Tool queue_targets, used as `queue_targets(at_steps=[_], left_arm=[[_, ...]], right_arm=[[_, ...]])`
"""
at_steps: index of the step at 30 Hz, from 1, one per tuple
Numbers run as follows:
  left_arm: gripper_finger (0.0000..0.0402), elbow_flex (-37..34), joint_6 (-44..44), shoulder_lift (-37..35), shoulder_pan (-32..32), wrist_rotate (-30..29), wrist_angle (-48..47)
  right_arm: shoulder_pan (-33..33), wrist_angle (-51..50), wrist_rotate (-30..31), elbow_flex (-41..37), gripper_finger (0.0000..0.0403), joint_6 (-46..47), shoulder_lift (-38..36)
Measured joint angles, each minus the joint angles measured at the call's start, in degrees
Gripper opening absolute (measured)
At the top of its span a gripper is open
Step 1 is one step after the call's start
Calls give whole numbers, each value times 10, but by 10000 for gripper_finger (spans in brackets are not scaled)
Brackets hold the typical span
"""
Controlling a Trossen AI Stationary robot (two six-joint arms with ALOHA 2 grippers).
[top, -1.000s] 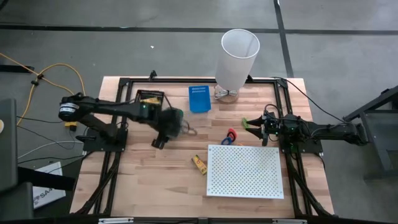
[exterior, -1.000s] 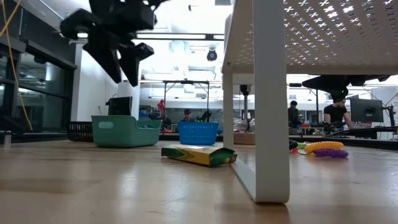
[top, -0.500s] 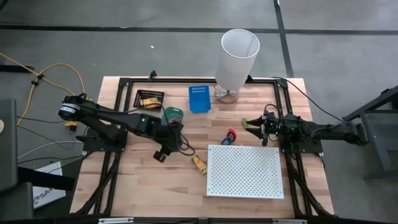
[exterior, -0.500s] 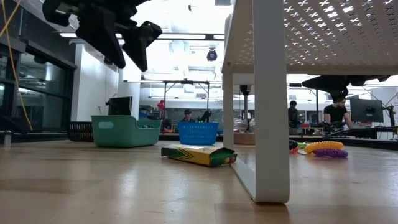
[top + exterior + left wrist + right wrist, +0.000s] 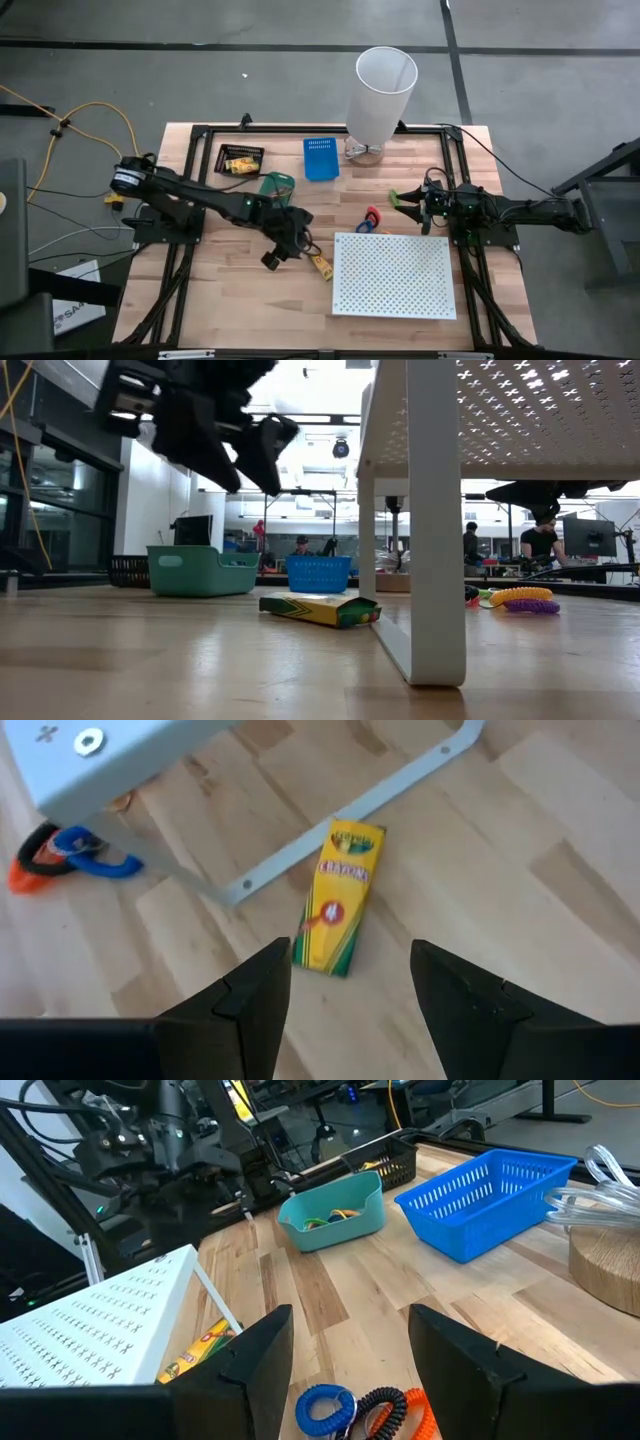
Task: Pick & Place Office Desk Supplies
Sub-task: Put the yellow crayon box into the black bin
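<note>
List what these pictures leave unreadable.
- Teal bin contents: right wrist view shows only a few loops above its wall.
- Black tray contents: too small in high view.
- Crayon box print: too small in high view; readable only in left wrist view.
- Left pincer: blurred in low view.

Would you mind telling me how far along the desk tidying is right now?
Done: some bands lie in the green bin. In hand: nothing; the open left gripper hovers above the crayon box. Left: that box and the coiled bands. The right gripper waits, open.
</note>
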Motion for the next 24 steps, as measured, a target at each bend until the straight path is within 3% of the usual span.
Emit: queue_targets(at_steps=[13,24], left_arm=[[198,-1,-44,26,27,21,32],[198,-1,-41,94,24,31,78]], right_arm=[[0,0,0,0,188,0,0],[0,0,0,0,188,0,0]])
